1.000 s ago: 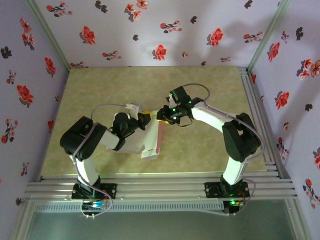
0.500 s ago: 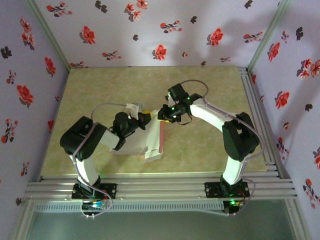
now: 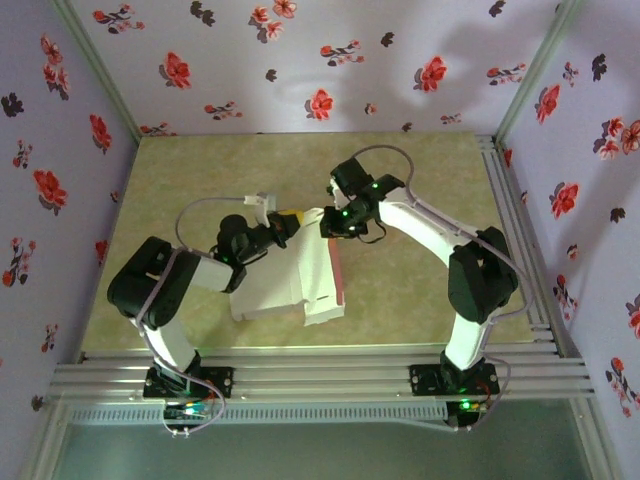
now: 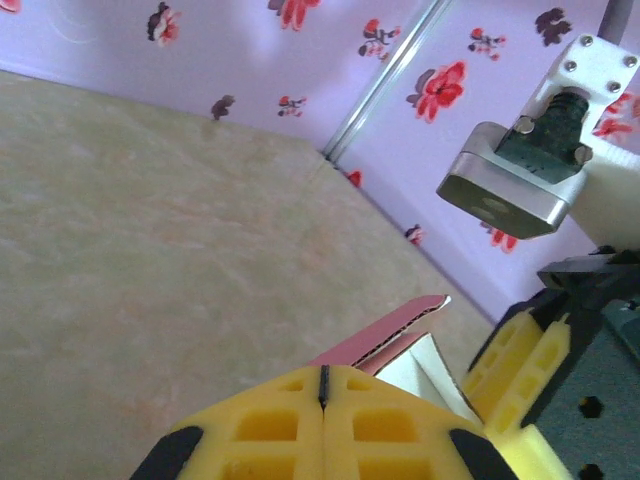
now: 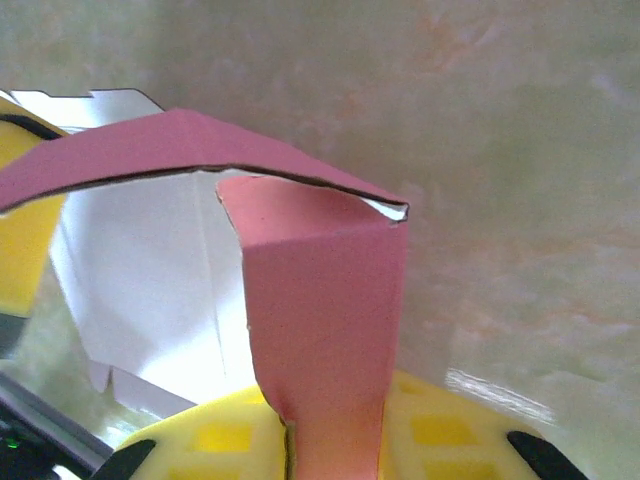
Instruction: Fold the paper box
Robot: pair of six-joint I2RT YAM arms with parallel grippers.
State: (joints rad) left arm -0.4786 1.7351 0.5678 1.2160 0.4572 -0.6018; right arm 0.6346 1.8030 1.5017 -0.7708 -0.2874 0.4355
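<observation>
Though half hidden under the arms (image 3: 425,228), paper box (image 3: 280,285) clamped in right hand (image 5: 290,440).

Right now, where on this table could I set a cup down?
The far strip of the table along the flowered back wall is bare, and so is the left edge beside the side wall. The middle is crowded: the left tool and right tool meet at the paper box.
</observation>
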